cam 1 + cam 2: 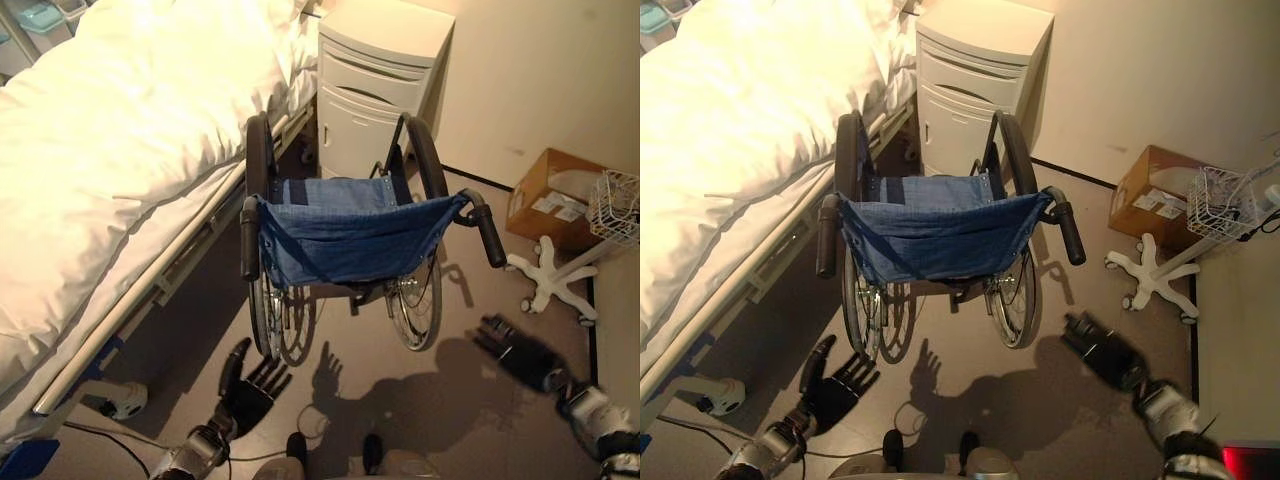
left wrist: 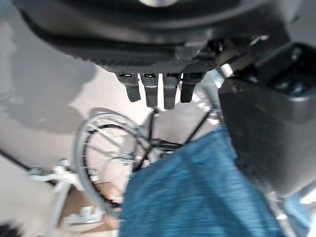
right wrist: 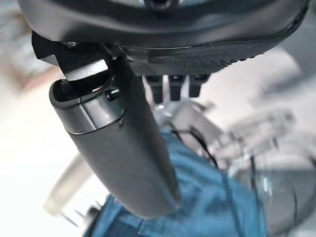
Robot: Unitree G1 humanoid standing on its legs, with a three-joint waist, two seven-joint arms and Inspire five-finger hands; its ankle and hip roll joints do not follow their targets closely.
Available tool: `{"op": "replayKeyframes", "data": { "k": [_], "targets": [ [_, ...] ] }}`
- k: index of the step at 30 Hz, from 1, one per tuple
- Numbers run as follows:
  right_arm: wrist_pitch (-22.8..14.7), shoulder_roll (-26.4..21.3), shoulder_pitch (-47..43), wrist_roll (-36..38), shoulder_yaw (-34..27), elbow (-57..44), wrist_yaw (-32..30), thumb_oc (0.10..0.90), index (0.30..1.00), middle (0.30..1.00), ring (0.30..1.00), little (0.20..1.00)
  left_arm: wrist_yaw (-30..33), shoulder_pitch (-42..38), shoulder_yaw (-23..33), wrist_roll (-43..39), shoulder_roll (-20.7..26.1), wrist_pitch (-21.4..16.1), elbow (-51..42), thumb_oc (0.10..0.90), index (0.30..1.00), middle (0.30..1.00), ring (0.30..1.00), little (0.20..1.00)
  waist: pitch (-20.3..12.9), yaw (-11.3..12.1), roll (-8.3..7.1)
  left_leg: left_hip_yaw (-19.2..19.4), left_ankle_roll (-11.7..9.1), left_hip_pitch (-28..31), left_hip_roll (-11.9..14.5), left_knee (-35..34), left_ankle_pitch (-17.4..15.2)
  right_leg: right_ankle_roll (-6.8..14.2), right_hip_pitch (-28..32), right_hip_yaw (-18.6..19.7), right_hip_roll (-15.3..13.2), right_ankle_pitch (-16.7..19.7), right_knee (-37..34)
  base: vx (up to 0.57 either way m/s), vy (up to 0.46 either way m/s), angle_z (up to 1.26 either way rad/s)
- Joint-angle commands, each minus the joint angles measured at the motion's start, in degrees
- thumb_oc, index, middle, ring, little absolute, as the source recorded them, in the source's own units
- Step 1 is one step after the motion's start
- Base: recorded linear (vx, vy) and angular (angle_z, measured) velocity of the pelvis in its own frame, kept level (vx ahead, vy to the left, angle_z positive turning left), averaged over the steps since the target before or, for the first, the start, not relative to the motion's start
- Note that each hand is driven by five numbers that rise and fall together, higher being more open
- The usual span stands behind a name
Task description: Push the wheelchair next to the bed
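my left hand [image 1: 248,392] and right hand [image 1: 520,352] hang with fingers loose, clear of the wheelchair [image 1: 345,235], already parked along the bed's [image 1: 110,180] edge.

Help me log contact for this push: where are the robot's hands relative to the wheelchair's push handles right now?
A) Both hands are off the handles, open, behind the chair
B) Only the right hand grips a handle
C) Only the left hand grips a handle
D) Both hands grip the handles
A: the left hand and right hand hang open behind the wheelchair, clear of both handles, which stand free.
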Motion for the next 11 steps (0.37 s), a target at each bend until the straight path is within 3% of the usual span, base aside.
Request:
{"op": "replayKeyframes", "data": {
  "k": [1,4,7,10,11],
  "targets": [
    [2.1,1.7,-4.6,8.9,0.6,4.2,13.8,0.8,0.9,0.9,0.9,0.9,-5.4,-1.2,-0.3,3.3,-2.5,-0.2,0.8,0.8,0.9,0.9,0.9,0.9,-4.5,2.0,0.91,0.1,1.2,-1.5,0.1,9.6,-9.5,3.1,-6.8,-0.1,-2.9,4.6,5.2,0.03,0.044,0.02],
    [1.6,7.0,-3.2,7.6,1.8,9.0,14.9,0.8,0.9,0.9,0.9,0.9,-5.1,-0.9,-0.9,4.8,-4.7,-0.3,0.6,0.8,0.9,0.9,0.9,0.9,-4.5,2.2,1.76,-0.1,1.3,-1.3,-0.2,9.6,-9.6,3.0,-6.9,0.0,-3.1,4.6,5.4,0.03,0.05,0.03],
    [-1.8,10.3,-2.5,-0.6,2.7,12.3,13.0,0.8,0.9,0.9,0.9,0.9,-3.8,-0.7,-2.4,8.1,-6.5,-1.8,0.2,0.8,0.9,0.9,0.9,0.9,-4.3,2.1,2.49,-0.4,1.3,-1.0,-0.5,9.4,-9.6,3.0,-7.1,0.1,-3.2,4.5,5.8,0.01,0.051,0.01],
    [-6.2,13.4,-1.4,0.5,4.6,12.6,10.8,0.8,0.9,0.9,0.9,0.9,-3.1,0.2,-4.3,9.6,-8.6,-5.5,0.9,0.8,0.9,0.9,0.9,0.9,-4.1,1.9,3.7,-1.1,1.3,-1.0,-1.1,9.2,-9.2,2.5,-7.0,0.4,-3.2,4.4,5.8,0.01,0.073,-0.02],
    [-6.1,13.6,-1.3,1.4,4.8,12.5,10.7,0.8,0.9,0.9,0.9,0.9,-3.0,0.3,-4.3,9.8,-8.7,-6.0,1.0,0.8,0.9,0.9,0.9,0.9,-4.2,1.8,3.78,-1.1,1.3,-1.0,-1.1,9.1,-9.1,2.4,-7.0,0.5,-3.2,4.3,5.8,0.0,0.049,-0.03]
  ]
}}
